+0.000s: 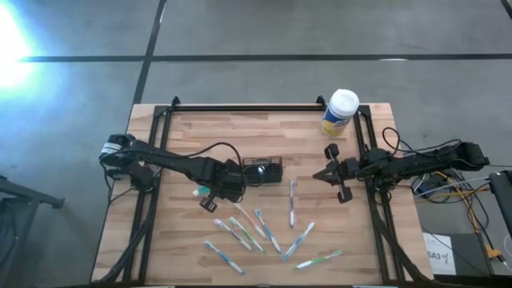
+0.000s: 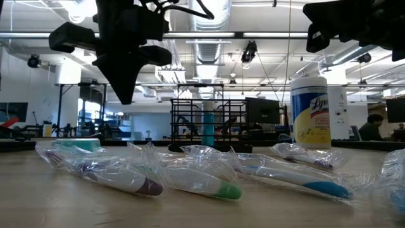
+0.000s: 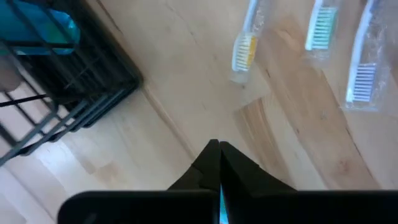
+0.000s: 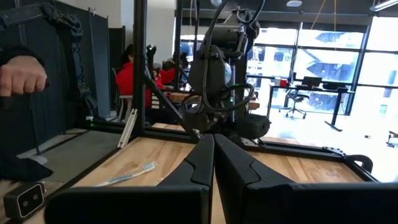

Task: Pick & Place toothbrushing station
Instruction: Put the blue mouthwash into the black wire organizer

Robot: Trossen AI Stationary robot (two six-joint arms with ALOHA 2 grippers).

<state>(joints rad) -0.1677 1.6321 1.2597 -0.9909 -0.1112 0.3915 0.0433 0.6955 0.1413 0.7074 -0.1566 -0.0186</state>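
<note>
The toothbrushing station (image 1: 268, 170) is a small black slotted holder standing on the wooden table near its middle; a teal thing (image 3: 46, 31) stands inside it. My left gripper (image 1: 220, 190) hangs just left of the holder, pointing down, shut and with nothing between its fingers. Its tips (image 2: 124, 98) are clear of the table, over bare wood (image 3: 217, 148). Several wrapped toothbrushes (image 1: 264, 228) lie flat on the table's near half. My right gripper (image 1: 318, 177) waits at the table's right, level, shut and holding nothing (image 4: 212, 140).
A yellow canister with a white cap (image 1: 340, 112) stands at the far right of the table. A small teal thing (image 1: 200, 192) lies close beside my left gripper. Black frame rails (image 1: 248, 106) border the table. A person's hand (image 4: 22, 74) shows beyond the table edge.
</note>
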